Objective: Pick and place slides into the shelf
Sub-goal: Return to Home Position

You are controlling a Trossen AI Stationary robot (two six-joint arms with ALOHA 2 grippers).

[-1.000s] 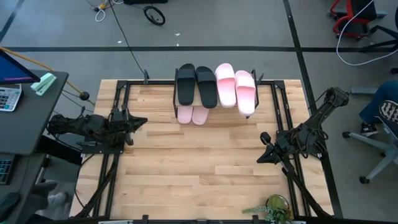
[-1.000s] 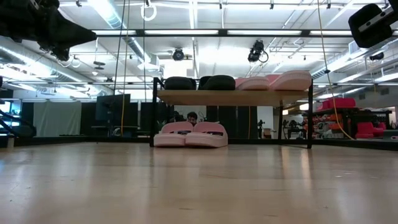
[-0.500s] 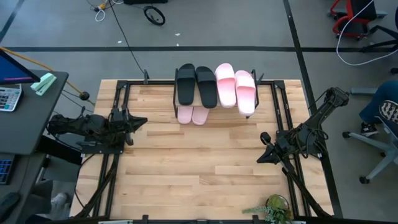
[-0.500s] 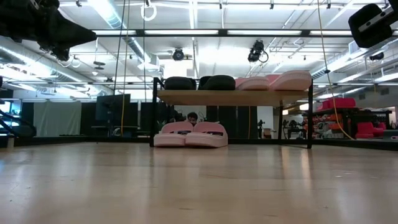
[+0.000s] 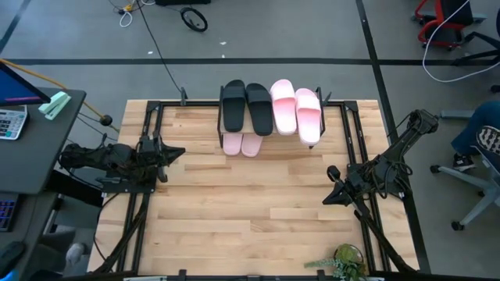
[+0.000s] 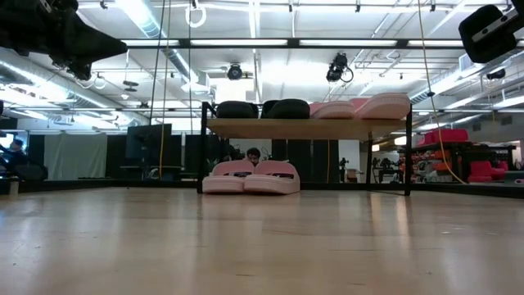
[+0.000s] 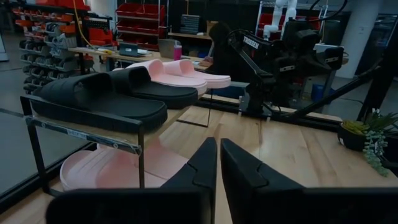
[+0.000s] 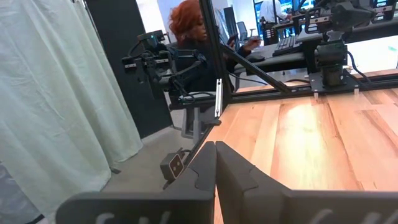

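The shelf [image 5: 269, 125] stands at the table's far edge. On its top board lie two black slides [image 5: 246, 106] and two pale pink slides [image 5: 297, 112]. Two more pink slides [image 5: 241, 144] rest soles down on the table under the board, also plain in the low view [image 6: 250, 176]. My left gripper [image 5: 178, 153] is shut and hovers at the table's left side, well short of the shelf. My right gripper [image 5: 328, 187] is shut and hovers at the table's right side. In the left wrist view the black slides [image 7: 102, 99] sit above a pink slide [image 7: 124, 171].
A small potted plant [image 5: 340, 261] sits at the table's near right corner. A desk with a calculator [image 5: 12, 121] stands left of the table. An office chair [image 5: 480, 168] is to the right. A person [image 8: 193, 46] sits beyond the table in the right wrist view.
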